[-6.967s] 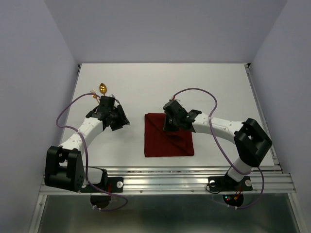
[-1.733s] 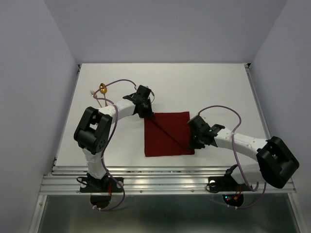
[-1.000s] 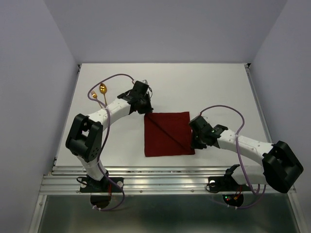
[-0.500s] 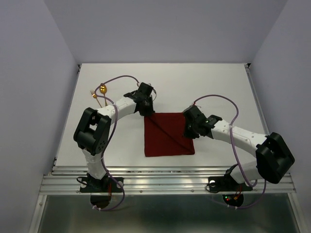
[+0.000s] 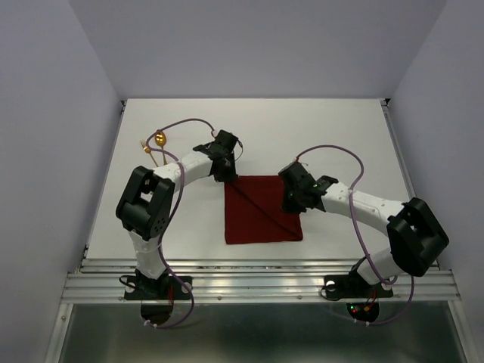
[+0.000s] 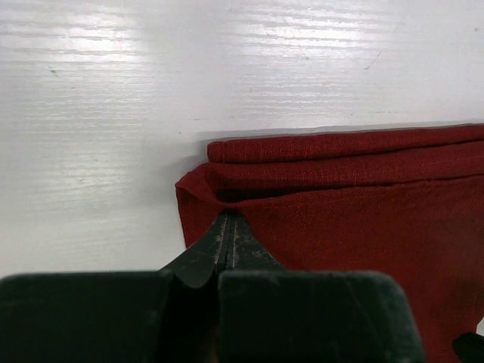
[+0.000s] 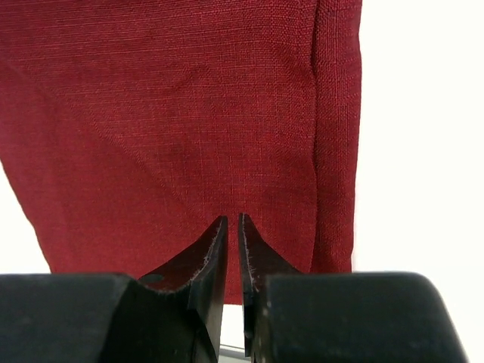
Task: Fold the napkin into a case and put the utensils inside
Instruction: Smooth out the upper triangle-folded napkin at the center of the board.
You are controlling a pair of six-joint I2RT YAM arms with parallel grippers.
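White table [image 5: 340, 136], pale lilac walls on three sides. The napkin [image 5: 262, 209] lies flat at the table's centre as a dark red square, with a diagonal crease running from its 11 o'clock corner toward its right edge. The spoon [image 5: 159, 138] and fork [image 5: 144, 143] lie well apart from it, at about 10 o'clock, near the table's left edge.

The left gripper [image 5: 227, 175] sits at the napkin's 11 o'clock corner. Its wrist view shows the fingers pressed together, with stacked cloth edges puckered around the tips. It therefore appears to be pinching that corner.

The right gripper [image 5: 290, 204] is at the napkin's right edge, at about 3 o'clock. Its wrist view shows the fingers almost together, with only a thin slit between them, lying over the cloth. Whether they have caught any cloth cannot be told.

Change: over the last second the right gripper has travelled from the napkin's 5 o'clock corner up the right edge to its present station. The left gripper has kept its place at the 11 o'clock corner, and the napkin's outline is unaltered.

Meaning for the task: both arms are now placed for another fold, probably one that narrows the square toward a pouch. No narrow case exists yet, and the utensils are untouched. The task is judged to be in its early folding stage.
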